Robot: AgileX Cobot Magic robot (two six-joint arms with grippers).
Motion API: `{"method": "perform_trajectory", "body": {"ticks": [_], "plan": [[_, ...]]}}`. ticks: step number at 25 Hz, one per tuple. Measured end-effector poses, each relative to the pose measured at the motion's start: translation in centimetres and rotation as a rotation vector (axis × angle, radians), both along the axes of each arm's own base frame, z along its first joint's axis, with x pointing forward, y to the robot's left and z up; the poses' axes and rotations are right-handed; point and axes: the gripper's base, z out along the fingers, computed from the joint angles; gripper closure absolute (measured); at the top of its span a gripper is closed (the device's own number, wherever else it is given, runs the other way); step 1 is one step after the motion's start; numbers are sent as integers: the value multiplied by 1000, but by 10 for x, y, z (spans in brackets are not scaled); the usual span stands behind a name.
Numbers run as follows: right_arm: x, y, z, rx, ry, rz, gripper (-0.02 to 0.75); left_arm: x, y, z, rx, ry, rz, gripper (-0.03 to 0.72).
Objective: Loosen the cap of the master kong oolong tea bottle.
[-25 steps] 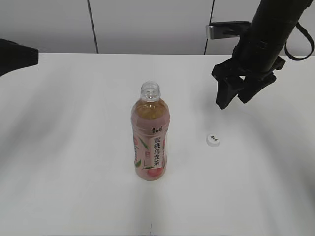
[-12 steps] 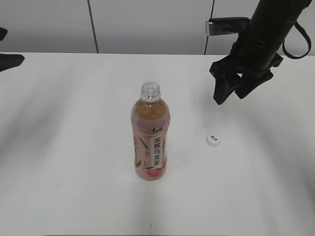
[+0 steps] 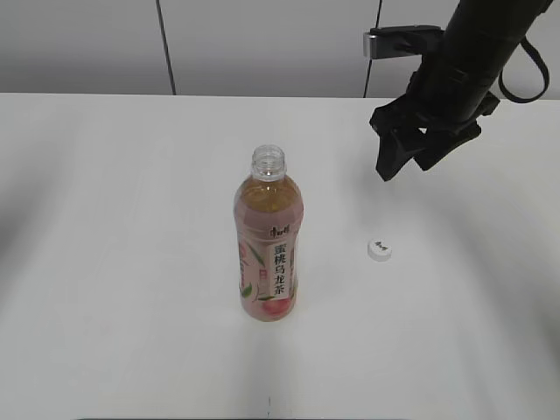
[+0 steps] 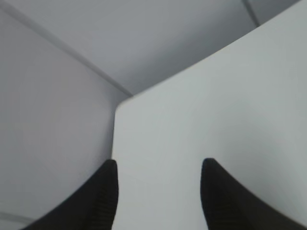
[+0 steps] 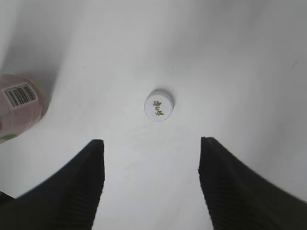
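The master kong oolong tea bottle (image 3: 268,238) stands upright mid-table with its neck open and no cap on it; its lower side shows at the left edge of the right wrist view (image 5: 19,108). The cap (image 3: 378,250) lies flat on the table to the bottle's right, logo up, also in the right wrist view (image 5: 158,105). My right gripper (image 3: 402,162) hangs open and empty above and behind the cap (image 5: 151,143). My left gripper (image 4: 158,165) is open and empty at the table's far left corner, out of the exterior view.
The white table (image 3: 131,219) meets a grey panelled wall (image 3: 262,44) at the back. The left wrist view shows the table's corner edge (image 4: 117,108) with the wall beyond it.
My left arm has drawn back out of the exterior view at the left. My right gripper has shifted slightly, away from the cap. Bottle and cap have not moved.
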Motion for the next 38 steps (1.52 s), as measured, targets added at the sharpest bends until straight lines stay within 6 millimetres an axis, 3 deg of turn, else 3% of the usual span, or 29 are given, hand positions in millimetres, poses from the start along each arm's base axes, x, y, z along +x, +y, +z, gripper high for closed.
{"method": "perform_trajectory", "body": {"ticks": [3,6,11,17,25,29,33,38], "plan": [[1,0,0,4,-15,-2,268,-7,0,-10,-322,33,152,342],[1,0,0,4,-16,1,268,-7,-21,-16,-511,36,68,344],[1,0,1,4,-14,2,269,-9,-44,-1,-716,-65,-25,344],[-5,-3,16,-5,-38,0,269,-16,-40,4,-619,-67,-44,344],[-24,-10,52,-7,-62,-12,269,-16,8,12,-682,-98,225,346],[-33,-14,64,-4,-70,-42,269,-21,1,3,-745,15,253,346],[-51,-20,71,4,-75,-72,269,-32,-16,-1,-762,179,160,346],[-89,-35,67,-7,-109,-112,269,-64,-21,22,-717,142,71,346]]}}
